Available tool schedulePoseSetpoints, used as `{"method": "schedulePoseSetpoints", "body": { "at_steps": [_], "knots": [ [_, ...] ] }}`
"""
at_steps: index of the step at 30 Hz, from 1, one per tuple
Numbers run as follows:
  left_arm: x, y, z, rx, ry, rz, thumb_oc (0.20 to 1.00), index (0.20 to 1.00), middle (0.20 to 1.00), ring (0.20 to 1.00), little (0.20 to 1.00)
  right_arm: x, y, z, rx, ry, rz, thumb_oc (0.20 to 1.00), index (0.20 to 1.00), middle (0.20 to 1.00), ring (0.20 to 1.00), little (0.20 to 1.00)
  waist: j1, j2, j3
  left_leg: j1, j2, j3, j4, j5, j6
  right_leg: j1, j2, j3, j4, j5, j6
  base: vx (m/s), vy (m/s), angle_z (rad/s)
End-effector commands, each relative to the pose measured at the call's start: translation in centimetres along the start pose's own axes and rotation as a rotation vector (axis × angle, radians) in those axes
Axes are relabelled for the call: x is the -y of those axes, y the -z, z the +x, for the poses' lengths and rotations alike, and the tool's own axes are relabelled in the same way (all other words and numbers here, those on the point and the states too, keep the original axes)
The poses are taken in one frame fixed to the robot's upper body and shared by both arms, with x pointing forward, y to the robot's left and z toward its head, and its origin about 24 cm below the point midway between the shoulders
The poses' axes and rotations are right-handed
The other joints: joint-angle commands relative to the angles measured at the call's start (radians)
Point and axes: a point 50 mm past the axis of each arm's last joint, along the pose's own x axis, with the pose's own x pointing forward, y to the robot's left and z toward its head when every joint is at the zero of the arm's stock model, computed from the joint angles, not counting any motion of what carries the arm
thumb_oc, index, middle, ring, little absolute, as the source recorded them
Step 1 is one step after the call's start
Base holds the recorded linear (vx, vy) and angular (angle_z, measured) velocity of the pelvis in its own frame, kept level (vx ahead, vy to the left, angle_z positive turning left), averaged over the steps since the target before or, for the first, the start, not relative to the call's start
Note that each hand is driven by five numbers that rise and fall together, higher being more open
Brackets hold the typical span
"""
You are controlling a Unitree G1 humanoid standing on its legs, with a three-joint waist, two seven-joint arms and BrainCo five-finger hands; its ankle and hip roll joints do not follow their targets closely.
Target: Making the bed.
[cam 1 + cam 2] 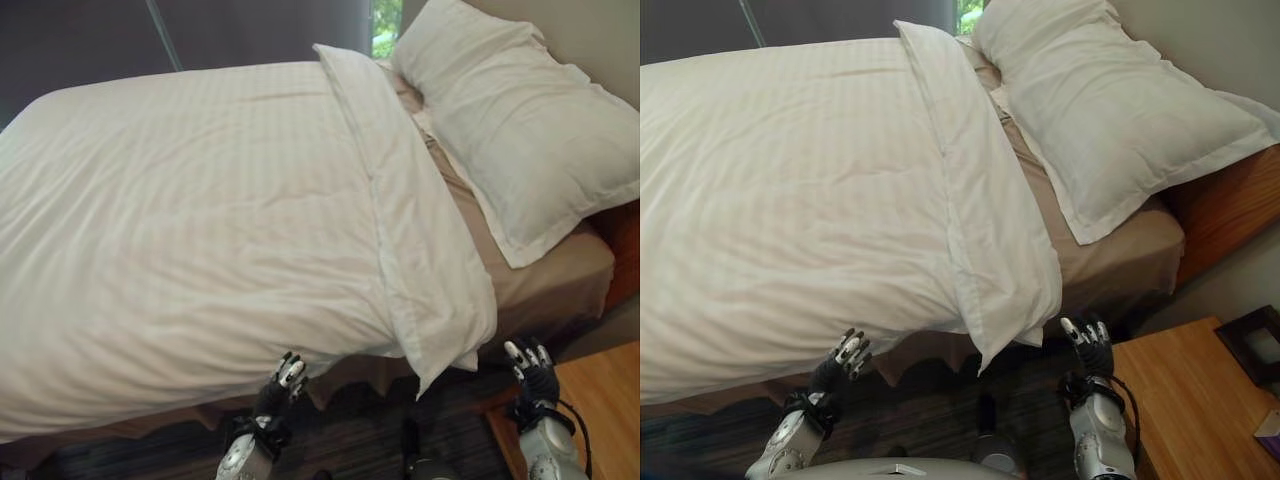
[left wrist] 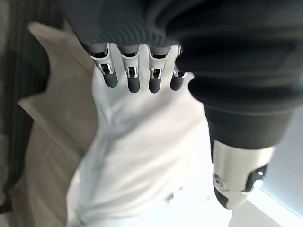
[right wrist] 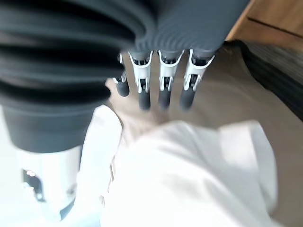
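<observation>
Plainly the white duvet [image 1: 200, 220] is soft, light and floppy; best pinched along its folded overhanging edge, since left robot hand [image 1: 283, 380] and right robot hand [image 1: 530, 368] hover released, empty

You see left hand [image 1: 287, 374] and right hand [image 1: 530, 368] near duvet [image 1: 200, 220]: silver fingers, dark tips, dark ribbed wrist covers, silver-grey forearms.

i'm looking down at the bed [image 1: 560, 275], tan sheet [image 1: 1120, 250] bare along the head end. a white striped duvet [image 1: 180, 230] covers most of it, its top edge folded back in a band and one corner hanging off the near side. a big white pillow [image 1: 1110, 110] lies on the sheet, against the wall.
</observation>
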Motion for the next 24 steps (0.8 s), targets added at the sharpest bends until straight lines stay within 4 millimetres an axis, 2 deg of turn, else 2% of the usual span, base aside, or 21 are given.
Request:
{"method": "schedulePoseSetpoints", "body": {
  "at_steps": [1, 3, 4, 5, 6, 7, 8, 10, 12, 13, 14, 15, 16, 17, 18, 19, 21, 22, 24],
  "knots": [
    [0.8, -2.2, 0.8, 0.086, 0.045, 0.085, 1.0, 1.0, 1.0, 1.0, 1.0, -1.8, -3.2, 0.8, 0.138, -0.104, 0.038, 1.0, 1.0, 1.0, 1.0, 1.0, 0.006, 0.022, 0.021, -0.022, 0.011, 0.003, 0.012, 0.016, -0.004, 0.073, -0.016, 0.04, 0.068, -0.082, 0.057, 0.0, 0.0, 0.0],
    [1.2, -2.3, 0.9, 0.089, 0.062, 0.098, 1.0, 1.0, 1.0, 1.0, 1.0, -2.7, -3.1, 0.8, 0.133, -0.147, 0.021, 1.0, 1.0, 1.0, 1.0, 1.0, 0.009, 0.023, 0.025, -0.014, 0.013, 0.005, 0.012, 0.015, -0.001, 0.069, -0.013, 0.049, 0.078, -0.082, 0.056, -0.03, 0.001, -0.02],
    [1.4, -2.9, 0.9, 0.115, 0.065, 0.121, 1.0, 1.0, 1.0, 1.0, 1.0, -4.1, -3.5, 0.9, 0.152, -0.201, 0.003, 1.0, 1.0, 1.0, 1.0, 1.0, 0.019, 0.024, 0.04, -0.008, 0.02, 0.033, 0.012, 0.019, 0.003, 0.041, -0.001, 0.044, 0.107, -0.064, 0.059, -0.13, -0.021, -0.09],
    [1.8, -3.2, 1.2, 0.12, 0.087, 0.131, 1.0, 1.0, 1.0, 1.0, 1.0, -4.4, -3.8, 1.0, 0.161, -0.212, 0.014, 1.0, 1.0, 1.0, 1.0, 1.0, 0.02, 0.024, 0.049, -0.014, 0.024, 0.033, 0.012, 0.029, 0.003, 0.018, 0.011, 0.065, 0.158, -0.063, 0.061, -0.2, -0.041, -0.21],
    [2.3, -3.7, 1.6, 0.135, 0.11, 0.144, 1.0, 1.0, 1.0, 1.0, 1.0, -4.8, -4.1, 1.0, 0.178, -0.225, 0.022, 1.0, 1.0, 1.0, 1.0, 1.0, 0.014, 0.029, 0.06, -0.027, 0.034, 0.021, 0.012, 0.042, 0.002, 0.002, 0.035, 0.112, 0.204, -0.086, 0.066, -0.27, -0.04, -0.36],
    [3.2, -4.7, 2.2, 0.162, 0.147, 0.17, 1.0, 1.0, 1.0, 1.0, 1.0, -4.8, -4.7, 1.0, 0.204, -0.23, 0.023, 1.0, 1.0, 1.0, 1.0, 1.0, 0.002, 0.045, 0.071, -0.058, 0.044, -0.017, 0.015, 0.067, 0.004, -0.007, 0.089, 0.194, 0.285, -0.155, 0.055, -0.2, -0.027, -0.1],
    [3.2, -4.7, 2.2, 0.162, 0.148, 0.17, 1.0, 1.0, 1.0, 1.0, 1.0, -4.8, -4.7, 1.0, 0.204, -0.23, 0.023, 1.0, 1.0, 1.0, 1.0, 1.0, 0.001, 0.045, 0.071, -0.059, 0.043, -0.018, 0.015, 0.067, 0.004, -0.009, 0.088, 0.194, 0.289, -0.158, 0.055, -0.24, -0.054, 0.16],
    [3.3, -5.5, 2.6, 0.19, 0.145, 0.179, 1.0, 1.0, 1.0, 1.0, 1.0, -5.4, -5.3, 1.1, 0.226, -0.257, 0.029, 1.0, 1.0, 1.0, 1.0, 1.0, 0.015, 0.053, 0.069, -0.099, 0.049, -0.059, 0.029, 0.089, 0.002, 0.007, 0.098, 0.181, 0.393, -0.211, 0.027, -0.2, -0.134, 0.98],
    [3.2, -6.4, 2.9, 0.223, 0.128, 0.16, 1.0, 1.0, 1.0, 1.0, 1.0, -5.7, -6.1, 1.3, 0.255, -0.281, -0.019, 1.0, 1.0, 1.0, 1.0, 1.0, 0.037, 0.047, 0.064, -0.133, 0.051, -0.119, 0.041, 0.114, -0.006, 0.041, 0.127, 0.201, 0.458, -0.263, 0.005, -0.2, -0.238, 1.06],
    [3.0, -6.4, 2.9, 0.227, 0.118, 0.157, 1.0, 1.0, 1.0, 1.0, 1.0, -5.8, -6.6, 1.4, 0.276, -0.28, -0.045, 1.0, 1.0, 1.0, 1.0, 1.0, 0.056, 0.039, 0.056, -0.157, 0.053, -0.138, 0.051, 0.12, -0.012, 0.069, 0.125, 0.201, 0.44, -0.284, -0.003, -0.35, -0.447, 0.97],
    [2.5, -6.7, 3.0, 0.241, 0.095, 0.128, 1.0, 1.0, 1.0, 1.0, 1.0, -6.4, -8.0, 2.0, 0.325, -0.287, -0.072, 1.0, 1.0, 1.0, 1.0, 1.0, 0.103, 0.02, 0.063, -0.229, 0.063, -0.192, 0.088, 0.153, -0.033, 0.148, 0.142, 0.215, 0.335, -0.363, -0.037, -0.28, -0.348, 0.99],
    [2.5, -6.7, 3.0, 0.241, 0.095, 0.128, 1.0, 1.0, 1.0, 1.0, 1.0, -6.4, -8.0, 2.0, 0.326, -0.287, -0.072, 1.0, 1.0, 1.0, 1.0, 1.0, 0.101, 0.019, 0.065, -0.228, 0.062, -0.194, 0.089, 0.152, -0.033, 0.152, 0.141, 0.213, 0.332, -0.363, -0.037, -0.34, -0.39, 0.92],
    [2.4, -6.7, 3.1, 0.242, 0.081, 0.104, 1.0, 1.0, 1.0, 1.0, 1.0, -6.5, -8.6, 2.3, 0.343, -0.288, -0.065, 1.0, 1.0, 1.0, 1.0, 1.0, 0.114, 0.018, 0.066, -0.264, 0.067, -0.215, 0.095, 0.187, -0.06, 0.184, 0.158, 0.226, 0.253, -0.361, -0.05, -0.24, -0.265, 0.67],
    [2.0, -6.1, 3.1, 0.221, 0.059, 0.092, 1.0, 1.0, 1.0, 1.0, 1.0, -6.7, -9.2, 2.4, 0.363, -0.292, -0.045, 1.0, 1.0, 1.0, 1.0, 1.0, 0.13, 0.02, 0.067, -0.293, 0.071, -0.229, 0.09, 0.214, -0.073, 0.208, 0.155, 0.225, 0.191, -0.352, -0.055, -0.37, -0.376, 0.8],
    [2.1, -5.6, 3.1, 0.21, 0.049, 0.085, 1.0, 1.0, 1.0, 1.0, 1.0, -6.6, -9.5, 2.6, 0.368, -0.293, -0.042, 1.0, 1.0, 1.0, 1.0, 1.0, 0.131, 0.033, 0.081, -0.33, 0.077, -0.251, 0.096, 0.253, -0.097, 0.215, 0.162, 0.203, 0.171, -0.347, -0.06, -0.42, -0.359, 0.98],
    [2.0, -5.6, 3.2, 0.214, 0.03, 0.093, 1.0, 1.0, 1.0, 1.0, 1.0, -6.6, -10.0, 2.8, 0.384, -0.294, -0.061, 1.0, 1.0, 1.0, 1.0, 1.0, 0.129, 0.045, 0.104, -0.351, 0.077, -0.245, 0.102, 0.277, -0.12, 0.205, 0.173, 0.172, 0.177, -0.334, -0.066, -0.45, -0.283, 1.24],
    [2.0, -4.7, 3.2, 0.192, 0.01, 0.058, 1.0, 1.0, 1.0, 1.0, 1.0, -6.4, -10.4, 2.9, 0.391, -0.285, -0.079, 1.0, 1.0, 1.0, 1.0, 1.0, 0.118, 0.032, 0.134, -0.343, 0.08, -0.205, 0.179, 0.232, -0.102, 0.182, 0.154, 0.126, 0.184, -0.315, -0.071, -0.49, -0.207, 1.25],
    [2.1, -4.0, 3.0, 0.168, 0.026, 0.025, 1.0, 1.0, 1.0, 1.0, 1.0, -6.1, -10.3, 3.1, 0.38, -0.272, -0.087, 1.0, 1.0, 1.0, 1.0, 1.0, 0.116, 0.015, 0.138, -0.332, 0.078, -0.208, 0.281, 0.183, -0.092, 0.166, 0.136, 0.11, 0.176, -0.293, -0.072, -0.47, -0.191, 0.71],
    [1.5, -3.3, 2.4, 0.142, 0.018, 0.018, 1.0, 1.0, 1.0, 1.0, 1.0, -5.5, -10.0, 3.0, 0.366, -0.249, -0.078, 1.0, 1.0, 1.0, 1.0, 1.0, 0.103, 0.002, 0.128, -0.27, 0.122, -0.094, 0.341, 0.131, -0.069, 0.15, 0.113, 0.029, 0.159, -0.273, -0.073, -0.41, -0.172, 0.37]
  ]
}}
